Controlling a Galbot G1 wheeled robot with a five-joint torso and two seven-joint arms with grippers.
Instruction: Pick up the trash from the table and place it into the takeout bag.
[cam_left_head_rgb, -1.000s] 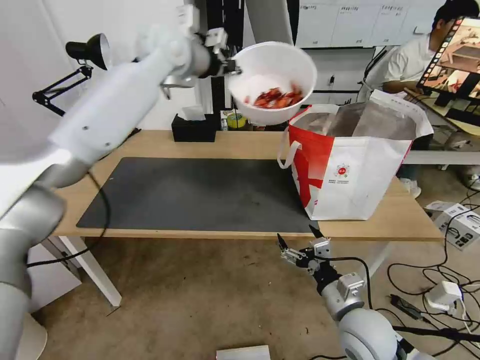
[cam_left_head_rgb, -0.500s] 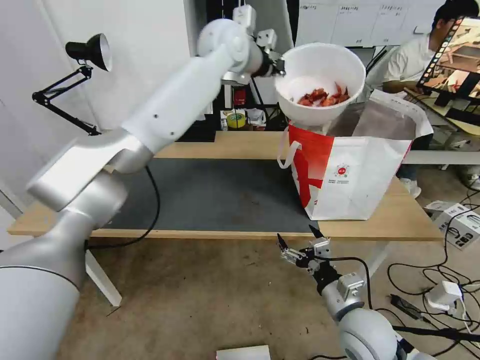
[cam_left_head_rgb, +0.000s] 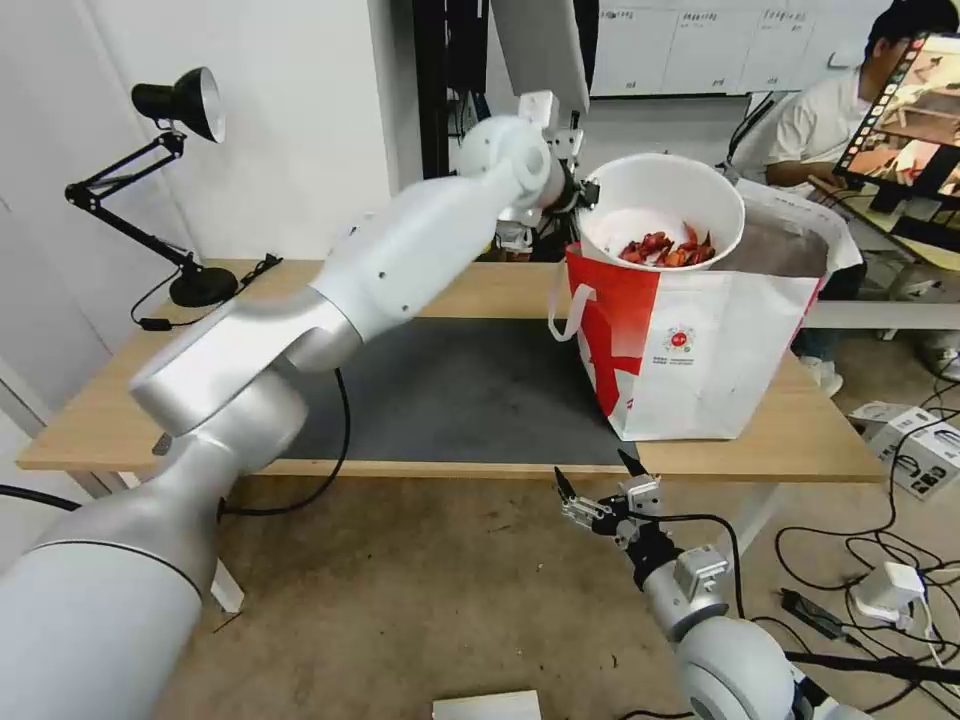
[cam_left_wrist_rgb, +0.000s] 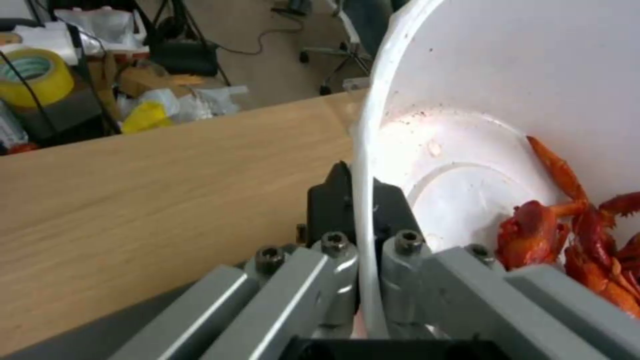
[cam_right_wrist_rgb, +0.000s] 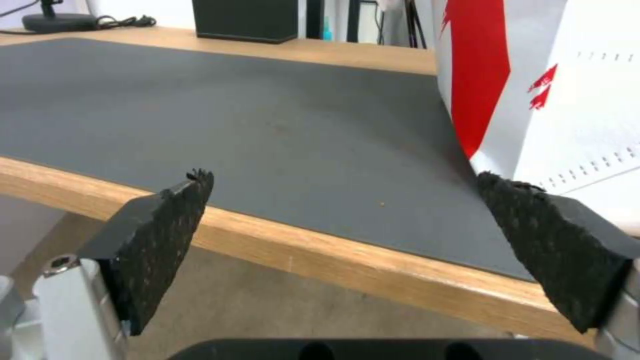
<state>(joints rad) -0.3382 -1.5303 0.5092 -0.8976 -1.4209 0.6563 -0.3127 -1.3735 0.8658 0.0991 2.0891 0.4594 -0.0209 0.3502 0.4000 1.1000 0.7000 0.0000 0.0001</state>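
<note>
Bare floor in the foreground, cables (cam_left_head_rgb: 880, 560) and small boxes (cam_left_head_rgb: 925, 450) scattered toward the right. Right gripper (cam_left_head_rgb: 600, 480) hangs below the near edge of the table (cam_left_head_rgb: 430, 290), pads spread wide, nothing between them. In the right wrist view the dark grey mat (cam_right_wrist_rgb: 253, 125) lies bare as far as a black box (cam_right_wrist_rgb: 245, 20) at the back edge. Takeout bag (cam_left_head_rgb: 700, 350) stands on the right end of the table, mouth open, its base overlapping the mat's right edge. Left gripper (cam_left_head_rgb: 588, 193) reaches across the table, pinching the rim of the white bowl (cam_left_head_rgb: 662, 205). Bowl sits low in the bag's mouth, tilted, red scraps (cam_left_head_rgb: 670, 250) pooled at the low side. Desk lamp (cam_left_head_rgb: 165, 150) at the far left corner, well apart. Behind the table, a yellow tape roll (cam_left_wrist_rgb: 33, 80) among clutter.
</note>
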